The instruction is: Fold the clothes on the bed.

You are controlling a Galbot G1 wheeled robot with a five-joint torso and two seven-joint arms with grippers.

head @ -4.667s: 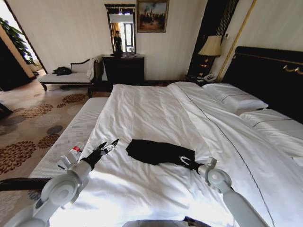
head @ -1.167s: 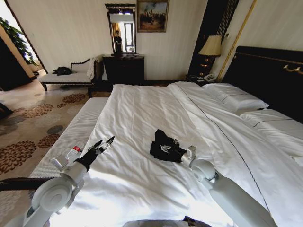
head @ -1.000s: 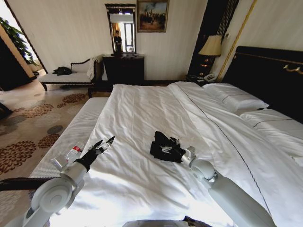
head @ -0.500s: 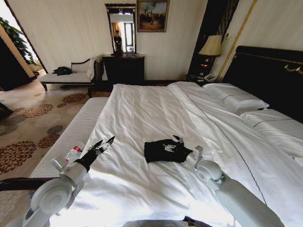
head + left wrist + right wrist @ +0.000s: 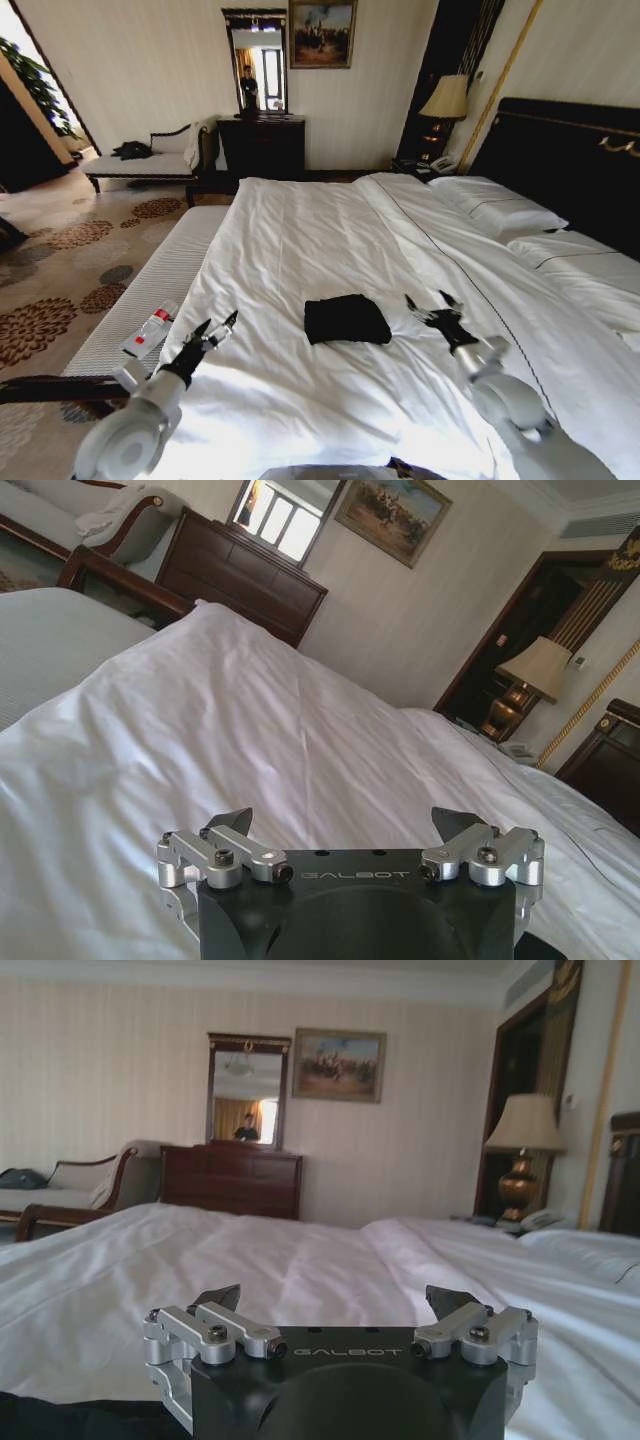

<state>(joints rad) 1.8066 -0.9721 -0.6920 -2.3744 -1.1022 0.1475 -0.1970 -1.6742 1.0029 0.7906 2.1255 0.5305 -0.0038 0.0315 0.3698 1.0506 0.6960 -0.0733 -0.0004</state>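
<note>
The clothes (image 5: pixel 346 319) lie as a small, compact black folded square on the white duvet near the middle of the bed (image 5: pixel 300 240). To the right of them, a short gap away, my right gripper (image 5: pixel 432 301) hovers open and empty. At the near left edge of the duvet my left gripper (image 5: pixel 215 329) is also open and holds nothing. In the left wrist view the left gripper (image 5: pixel 345 825) spreads its fingers over bare white duvet. The right gripper (image 5: pixel 333 1300) in the right wrist view is spread wide, with a dark strip (image 5: pixel 70 1418) of fabric at the lower corner.
A padded white bench (image 5: pixel 150 290) runs along the bed's left side with a small bottle (image 5: pixel 150 330) on it. Pillows (image 5: pixel 500 210) and a dark headboard (image 5: pixel 570 160) are at the right. A chaise (image 5: pixel 150 160), a dresser (image 5: pixel 262 145) and a lamp (image 5: pixel 446 98) stand by the far wall.
My right gripper laid the clothes down, let go and drew back to the right, open. The clothes went from a bunched, lifted lump to a flat folded square. The left arm sank slightly.
</note>
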